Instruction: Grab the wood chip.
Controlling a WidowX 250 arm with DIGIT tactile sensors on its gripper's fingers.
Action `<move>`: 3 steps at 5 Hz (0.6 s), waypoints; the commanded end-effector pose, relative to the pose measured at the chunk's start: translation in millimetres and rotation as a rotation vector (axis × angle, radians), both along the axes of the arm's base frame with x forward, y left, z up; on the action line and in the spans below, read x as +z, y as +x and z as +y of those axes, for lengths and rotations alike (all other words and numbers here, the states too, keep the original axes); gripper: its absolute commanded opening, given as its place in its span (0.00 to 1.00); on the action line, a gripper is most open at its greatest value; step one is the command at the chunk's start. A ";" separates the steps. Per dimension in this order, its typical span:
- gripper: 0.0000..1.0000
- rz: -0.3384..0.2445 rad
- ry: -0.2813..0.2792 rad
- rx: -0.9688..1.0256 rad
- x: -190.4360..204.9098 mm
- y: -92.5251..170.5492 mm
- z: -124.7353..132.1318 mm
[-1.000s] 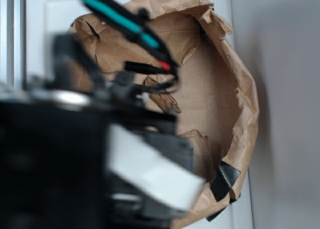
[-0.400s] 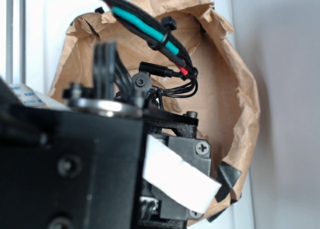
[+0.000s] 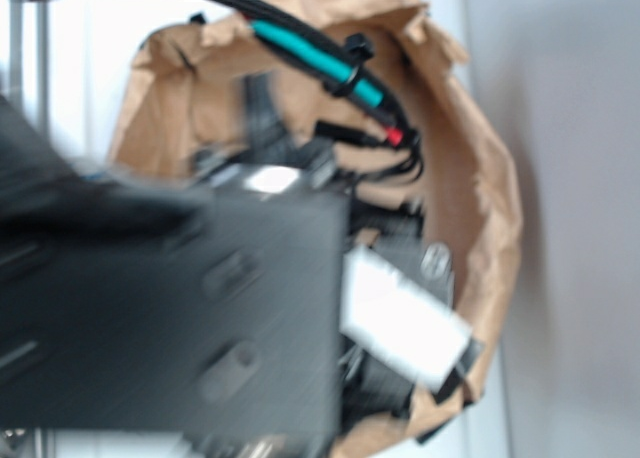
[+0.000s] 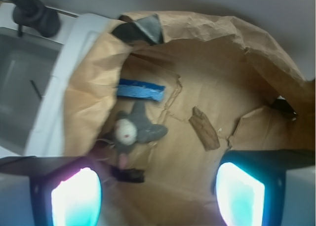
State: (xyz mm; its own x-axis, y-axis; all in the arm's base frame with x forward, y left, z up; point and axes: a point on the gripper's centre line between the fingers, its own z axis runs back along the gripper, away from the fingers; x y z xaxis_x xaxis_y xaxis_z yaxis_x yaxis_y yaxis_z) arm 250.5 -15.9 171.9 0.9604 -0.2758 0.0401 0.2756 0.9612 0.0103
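Note:
The wood chip (image 4: 204,128), a flat dark-brown sliver with jagged ends, lies on the floor of the torn brown paper bag (image 4: 256,43) in the wrist view. My gripper (image 4: 158,196) hovers above the bag floor, open, nothing between its two glowing fingertips (image 4: 76,196). The chip lies ahead of the gripper, nearer the right finger, apart from both. In the exterior view the blurred black arm (image 3: 170,308) fills the left and covers the chip.
A grey plush mouse (image 4: 134,129) lies left of the chip, with a blue strip (image 4: 140,90) beyond it. A small dark piece (image 4: 127,174) lies near the left finger. Crumpled bag walls (image 3: 490,208) ring the area, with black tape (image 4: 140,29) on the rim. A white surface (image 4: 54,88) borders it.
The arm has swung right and further over the bag, now covering the floor where the chip showed a second ago.

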 end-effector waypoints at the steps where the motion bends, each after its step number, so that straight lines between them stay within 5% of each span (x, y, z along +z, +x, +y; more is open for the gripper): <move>1: 1.00 -0.001 0.044 -0.097 -16.8 14.8 36.0; 2: 1.00 0.030 0.082 -0.115 -29.8 31.8 47.0; 3: 1.00 0.060 0.060 -0.154 -53.7 38.0 47.4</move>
